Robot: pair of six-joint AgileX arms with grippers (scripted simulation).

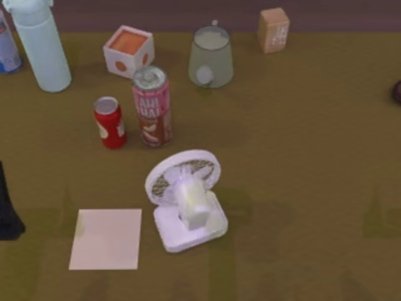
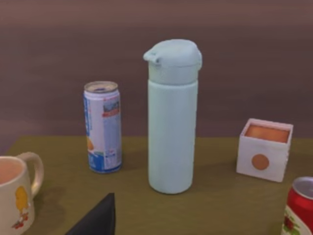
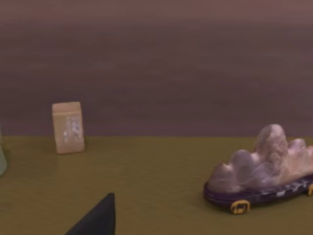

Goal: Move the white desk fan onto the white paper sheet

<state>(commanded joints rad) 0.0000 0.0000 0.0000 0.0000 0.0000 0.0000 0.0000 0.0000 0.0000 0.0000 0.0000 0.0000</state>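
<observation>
The white desk fan (image 1: 186,200) stands on its squarish base near the table's middle front, its round grilled head tilted toward the back. The white paper sheet (image 1: 106,239) lies flat just left of the fan, a small gap between them. My left arm (image 1: 7,213) is parked at the table's left edge, well left of the sheet. In the left wrist view only one dark fingertip (image 2: 100,218) of the open left gripper (image 2: 156,231) shows, nothing beside it. The right gripper (image 3: 156,231) is out of the top view. Its wrist view shows one dark fingertip (image 3: 100,218) over bare table.
Behind the fan stand a red can (image 1: 110,121) and a tall pink can (image 1: 152,106). Along the back are a pale bottle (image 1: 42,47), a white-and-orange cube (image 1: 128,51), a glass jug (image 1: 210,58) and a tan box (image 1: 274,29). A purple-based ornament (image 3: 261,171) sits far right.
</observation>
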